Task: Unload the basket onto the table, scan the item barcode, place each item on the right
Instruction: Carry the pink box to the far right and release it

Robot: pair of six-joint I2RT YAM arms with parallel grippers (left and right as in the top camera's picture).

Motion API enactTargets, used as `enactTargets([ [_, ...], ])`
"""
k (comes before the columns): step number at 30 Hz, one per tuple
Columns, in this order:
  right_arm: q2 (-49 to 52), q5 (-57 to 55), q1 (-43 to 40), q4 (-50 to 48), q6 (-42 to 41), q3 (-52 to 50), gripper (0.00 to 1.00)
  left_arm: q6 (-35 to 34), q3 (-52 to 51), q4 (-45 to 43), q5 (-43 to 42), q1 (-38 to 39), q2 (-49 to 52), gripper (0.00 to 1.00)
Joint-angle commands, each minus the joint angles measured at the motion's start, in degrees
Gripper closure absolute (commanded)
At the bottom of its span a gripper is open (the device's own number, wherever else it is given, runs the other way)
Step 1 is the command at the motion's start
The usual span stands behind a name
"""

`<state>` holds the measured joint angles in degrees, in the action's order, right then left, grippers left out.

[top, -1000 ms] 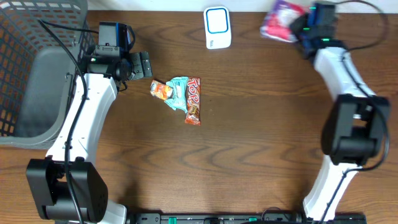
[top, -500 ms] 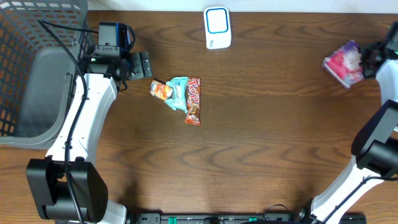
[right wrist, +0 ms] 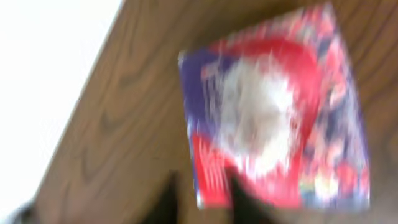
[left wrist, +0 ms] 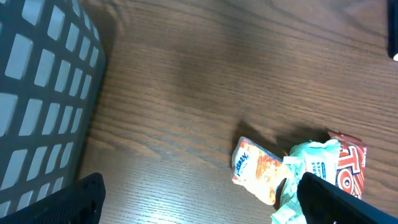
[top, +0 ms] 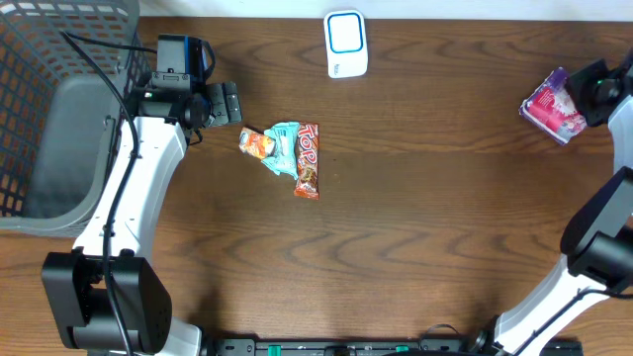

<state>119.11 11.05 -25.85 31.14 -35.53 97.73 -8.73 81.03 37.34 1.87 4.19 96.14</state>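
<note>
**Right arm stretched to the tabletop's point(top: 415, 198) right edge, right gripper point(top: 586, 94) by the packet point(top: 550, 105)**
The left gripper point(top: 229, 102) was held wide open and empty beside a grey basket point(top: 40, 59). The pink-and-purple packet was seen on the brown wood; whether it was gripped could not be told through the blur.

1. Overhead: bright, even light, everything sharp, only soft, faint shadows on the table point(top: 396, 247).
2. Left wrist: crisp too, wood darker by the basket point(left wrist: 43, 93).
3. Right wrist: heavy blur across the pink packet point(right wrist: 273, 124), blown-out white top left.
</note>
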Motion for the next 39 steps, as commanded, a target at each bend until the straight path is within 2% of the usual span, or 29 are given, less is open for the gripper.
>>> enactTargets([
  [1, -1.44, 0.09, 1.55, 4.57, 3.65, 0.07, 0.99, 0.52, -0.17, 0.13, 0.55, -0.26, 0.48, 0.02],
  [5, -0.87, -3.30, 3.15, 10.27, 2.82, -2.36, 0.99, 0.52, -0.17, 0.13, 0.55, -0.26, 0.48, 0.02],
  [10, -0.85, -5.90, 4.33, 8.57, 2.78, -7.30, 0.99, 0.52, -0.20, 0.13, 0.55, -0.26, 0.48, 0.02],
  [14, -0.85, -8.70, 4.52, 1.99, 0.72, -12.35, 0.99, 0.52, -0.17, 0.13, 0.52, -0.26, 0.48, 0.02],
  [21, -0.66, -10.51, 4.46, -15.78, 0.13, -19.06, 0.97, 0.55, -0.17, 0.13, 0.55, -0.26, 0.48, 0.02],
  [24, 0.35, -10.45, 4.48, -20.24, -1.33, -19.61, 0.97, 0.52, -0.17, 0.13, 0.55, -0.26, 0.48, 0.02],
  [31, 2.51, -9.75, 4.42, -32.85, -0.39, -19.52, 0.89, 0.52, -0.20, 0.13, 0.52, -0.26, 0.48, 0.02],
  [33, 2.14, -7.08, 4.33, -37.05, -0.33, -18.97, 0.89, 0.52, -0.17, 0.13, 0.55, -0.26, 0.48, 0.02],
  [36, 1.18, 3.10, 4.33, -45.72, -0.44, -17.42, 0.87, 0.52, -0.17, 0.13, 0.52, -0.26, 0.48, 0.02],
  [39, 0.55, 9.20, 4.87, -46.99, -0.87, -15.58, 0.85, 0.55, -0.17, 0.13, 0.55, -0.26, 0.48, 0.02],
])
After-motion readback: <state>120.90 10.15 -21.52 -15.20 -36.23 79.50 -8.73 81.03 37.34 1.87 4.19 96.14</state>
